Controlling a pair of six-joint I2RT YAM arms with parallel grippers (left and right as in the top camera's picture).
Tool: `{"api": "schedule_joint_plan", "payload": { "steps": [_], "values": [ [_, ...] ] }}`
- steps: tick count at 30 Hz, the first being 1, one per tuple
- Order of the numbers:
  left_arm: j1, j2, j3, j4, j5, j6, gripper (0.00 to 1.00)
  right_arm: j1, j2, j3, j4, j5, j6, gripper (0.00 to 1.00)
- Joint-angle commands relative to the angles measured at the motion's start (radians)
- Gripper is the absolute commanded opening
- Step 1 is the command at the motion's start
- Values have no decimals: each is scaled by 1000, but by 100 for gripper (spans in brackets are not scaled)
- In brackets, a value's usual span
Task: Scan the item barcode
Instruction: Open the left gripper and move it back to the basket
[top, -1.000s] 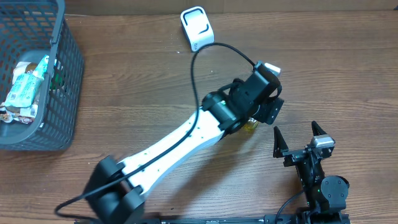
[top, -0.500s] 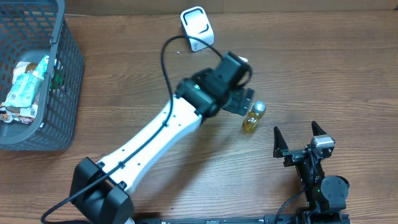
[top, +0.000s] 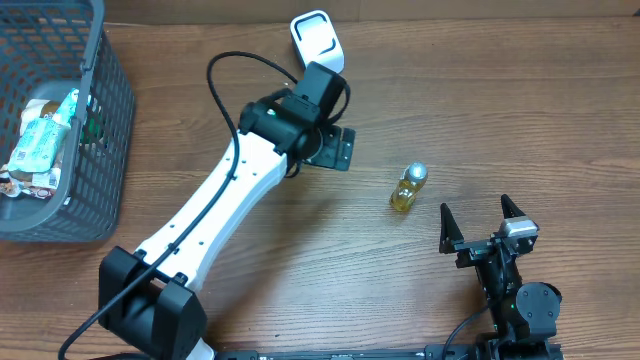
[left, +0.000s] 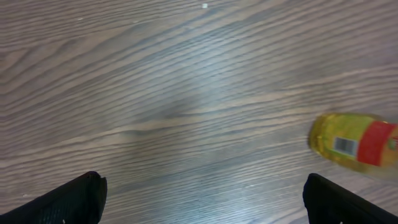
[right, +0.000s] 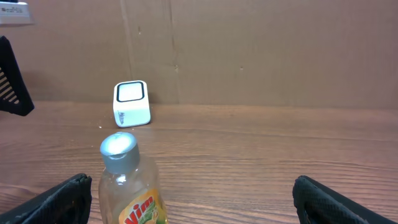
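Note:
A small bottle of yellow liquid with a grey cap and a red-and-yellow label stands by itself on the wooden table. In the right wrist view the bottle is upright just inside my left fingertip. My right gripper is open and empty, a little to the bottle's right. My left gripper is open and empty, hanging over bare wood left of the bottle. In the left wrist view the bottle shows at the right edge with a small barcode on its label. The white scanner sits at the table's far edge.
A grey mesh basket with packaged goods stands at the far left. The left arm's white link and its black cable cross the table's middle. A brown cardboard wall backs the table behind the scanner.
My left gripper has let go of the bottle and swung away to the upper left, toward the scanner. The bottle stays on the table. The right arm has not moved.

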Motion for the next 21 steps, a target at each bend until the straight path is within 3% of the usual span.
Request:
{"api": "schedule_joint_plan", "payload": {
  "steps": [1, 12, 21],
  "values": [
    [22, -11, 14, -6, 12, -6, 100, -3, -9, -11, 3, 10, -4, 100],
    [70, -35, 15, 0, -21, -6, 100, -3, -9, -11, 3, 10, -4, 100],
    [241, -211, 15, 40, -71, 65, 100, -3, -9, -11, 3, 10, -4, 100]
  ]
}}
